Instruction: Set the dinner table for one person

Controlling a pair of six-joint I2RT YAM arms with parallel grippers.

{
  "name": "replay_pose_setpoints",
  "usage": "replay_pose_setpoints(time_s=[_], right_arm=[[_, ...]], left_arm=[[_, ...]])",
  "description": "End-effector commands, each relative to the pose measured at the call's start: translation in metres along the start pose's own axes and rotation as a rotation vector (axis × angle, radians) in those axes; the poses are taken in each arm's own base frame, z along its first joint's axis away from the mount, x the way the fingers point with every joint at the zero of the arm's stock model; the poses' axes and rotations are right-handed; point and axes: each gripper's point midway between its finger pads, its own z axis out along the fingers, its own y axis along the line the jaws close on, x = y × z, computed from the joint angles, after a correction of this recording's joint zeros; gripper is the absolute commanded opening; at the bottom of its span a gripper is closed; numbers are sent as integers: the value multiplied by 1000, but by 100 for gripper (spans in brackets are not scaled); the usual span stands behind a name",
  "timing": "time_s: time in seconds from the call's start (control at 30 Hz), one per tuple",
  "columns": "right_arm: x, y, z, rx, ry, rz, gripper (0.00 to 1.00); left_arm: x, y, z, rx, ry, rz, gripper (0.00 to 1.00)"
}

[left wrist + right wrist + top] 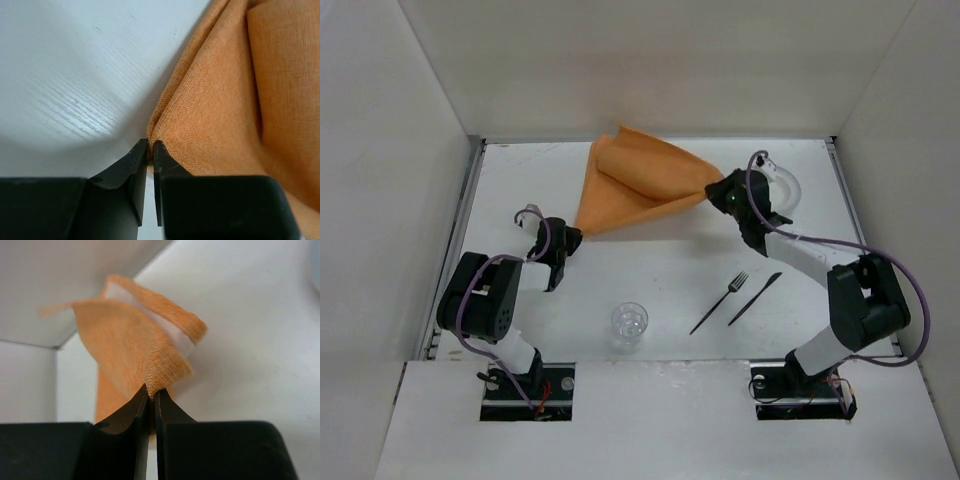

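Observation:
The orange cloth (638, 180) hangs stretched above the back of the white dinner table (660, 270), folded over itself. My left gripper (570, 237) is shut on its near left corner; the left wrist view shows the cloth (235, 100) pinched between the fingertips (141, 150). My right gripper (718, 190) is shut on its right corner and holds it lifted; the right wrist view shows the cloth (130, 340) bunched between the fingertips (143, 395). A black fork (720, 301) and black knife (755, 297) lie at the front right. A clear glass (629, 323) stands at the front centre.
A clear glass bowl or plate (782, 185) sits at the back right, partly hidden by my right arm. White walls enclose the table on three sides. Metal rails (463, 225) run along the side edges.

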Motion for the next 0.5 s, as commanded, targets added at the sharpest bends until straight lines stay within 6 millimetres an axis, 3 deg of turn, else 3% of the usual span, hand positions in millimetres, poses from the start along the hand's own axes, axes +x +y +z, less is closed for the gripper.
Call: replay_pose_setpoints(time_s=[0.0, 0.3, 0.47], right_arm=[[8, -62, -8, 188, -69, -56, 11], [59, -107, -50, 326, 62, -186, 12], [57, -120, -71, 354, 39, -228, 11]], left_arm=[[-25, 22, -9, -79, -106, 14, 3], [-51, 31, -55, -113, -196, 35, 3], [-51, 40, -76, -126, -204, 62, 3]])
